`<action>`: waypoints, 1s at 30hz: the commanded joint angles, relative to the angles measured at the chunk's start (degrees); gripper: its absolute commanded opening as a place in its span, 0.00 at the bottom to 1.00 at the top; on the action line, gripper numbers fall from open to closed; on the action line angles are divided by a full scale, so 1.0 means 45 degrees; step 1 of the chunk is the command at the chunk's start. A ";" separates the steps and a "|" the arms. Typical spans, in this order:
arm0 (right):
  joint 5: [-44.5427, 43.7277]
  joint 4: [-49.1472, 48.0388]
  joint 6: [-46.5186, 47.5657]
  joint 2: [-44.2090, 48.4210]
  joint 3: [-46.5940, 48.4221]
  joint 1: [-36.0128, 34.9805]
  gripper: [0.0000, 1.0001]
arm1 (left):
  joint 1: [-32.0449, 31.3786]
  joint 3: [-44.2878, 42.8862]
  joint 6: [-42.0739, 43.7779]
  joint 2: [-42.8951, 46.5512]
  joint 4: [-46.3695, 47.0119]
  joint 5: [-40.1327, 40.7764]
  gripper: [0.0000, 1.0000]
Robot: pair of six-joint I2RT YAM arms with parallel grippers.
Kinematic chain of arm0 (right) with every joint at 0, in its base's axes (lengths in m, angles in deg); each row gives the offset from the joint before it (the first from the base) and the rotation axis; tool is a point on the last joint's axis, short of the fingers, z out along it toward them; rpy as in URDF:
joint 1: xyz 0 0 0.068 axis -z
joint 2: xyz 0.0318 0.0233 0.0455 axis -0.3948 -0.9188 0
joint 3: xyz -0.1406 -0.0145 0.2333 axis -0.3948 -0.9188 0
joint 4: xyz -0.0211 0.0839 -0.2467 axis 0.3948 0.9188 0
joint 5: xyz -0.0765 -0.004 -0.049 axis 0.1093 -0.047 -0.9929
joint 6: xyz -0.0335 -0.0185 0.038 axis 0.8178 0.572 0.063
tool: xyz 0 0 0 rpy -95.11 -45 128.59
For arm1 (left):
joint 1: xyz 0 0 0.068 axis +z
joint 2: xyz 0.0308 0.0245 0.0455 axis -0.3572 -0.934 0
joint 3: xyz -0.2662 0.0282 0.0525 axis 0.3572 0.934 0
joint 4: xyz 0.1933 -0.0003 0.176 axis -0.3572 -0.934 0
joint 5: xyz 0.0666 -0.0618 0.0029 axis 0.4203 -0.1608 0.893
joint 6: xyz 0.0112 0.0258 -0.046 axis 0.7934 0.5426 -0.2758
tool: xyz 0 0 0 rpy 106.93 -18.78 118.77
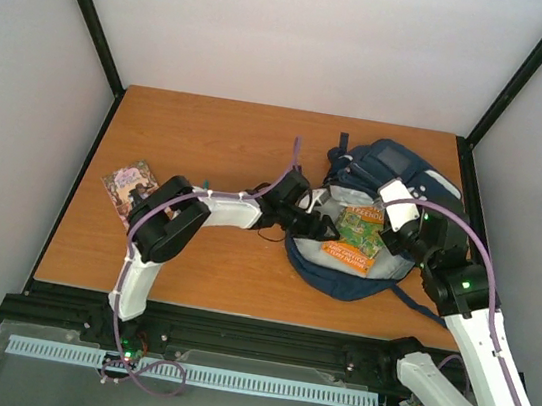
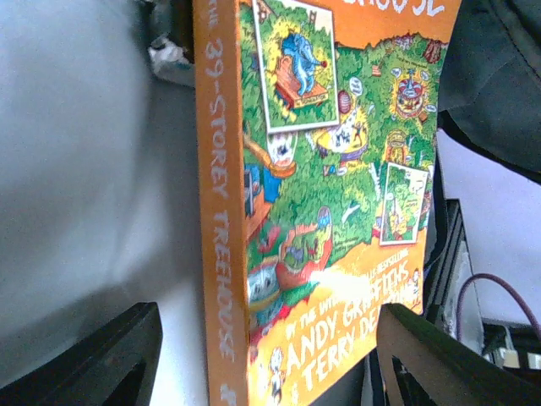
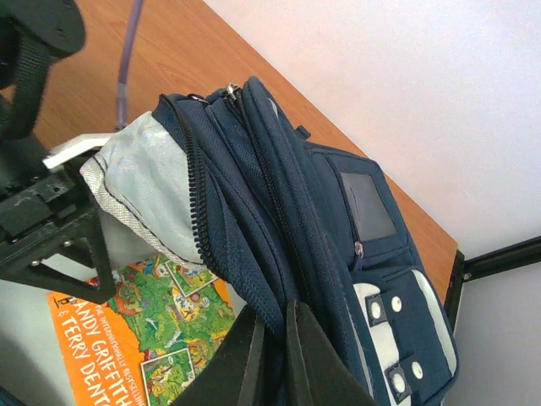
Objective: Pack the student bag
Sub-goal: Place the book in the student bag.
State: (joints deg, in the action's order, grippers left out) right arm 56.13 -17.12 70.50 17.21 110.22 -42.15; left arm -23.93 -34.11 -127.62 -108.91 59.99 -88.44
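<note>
The student bag (image 1: 407,167) is a navy backpack lying open at the right of the table, its pale lining showing. An orange and green book (image 1: 357,237) lies inside the opening. My left gripper (image 1: 320,225) is at the bag's mouth. In the left wrist view it stands open (image 2: 270,313), one finger on each side of the book (image 2: 330,169), with a clear gap to the orange spine. My right gripper (image 3: 272,317) is shut on the zipped edge of the bag's flap (image 3: 338,220) and holds it up above the book (image 3: 161,321).
A second, pinkish book (image 1: 130,186) lies on the wooden table (image 1: 228,147) at the left, beside my left arm's elbow. Grey walls close in the table on three sides. A black frame rail (image 1: 234,324) runs along the near edge.
</note>
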 commanded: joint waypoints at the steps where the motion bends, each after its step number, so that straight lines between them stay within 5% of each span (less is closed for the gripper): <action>1: -0.0004 -0.1856 -0.0363 0.0503 -0.0193 0.0046 0.03 | -0.0340 0.1236 -0.0462 0.1280 0.1135 0.2056 0.71; 11: 0.0141 -0.2157 -0.0576 0.0440 -0.0466 0.0108 0.03 | -0.1819 0.2881 -0.0027 0.2445 0.0955 0.4022 0.50; 17: 0.0277 -0.2092 -0.0615 0.0322 -0.0295 0.0102 0.03 | -0.2235 0.2999 0.0343 0.1862 0.0908 0.4000 0.21; 30: 0.0452 -0.1795 -0.0693 0.0213 -0.0098 0.0102 0.03 | -0.2257 0.2261 0.0316 0.1071 0.2143 0.7163 0.20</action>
State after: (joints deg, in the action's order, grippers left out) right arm 57.48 -20.55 68.16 17.65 107.24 -42.02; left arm -33.81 -22.00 -127.05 -101.59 65.72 -65.97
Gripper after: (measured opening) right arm 0.046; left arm 0.207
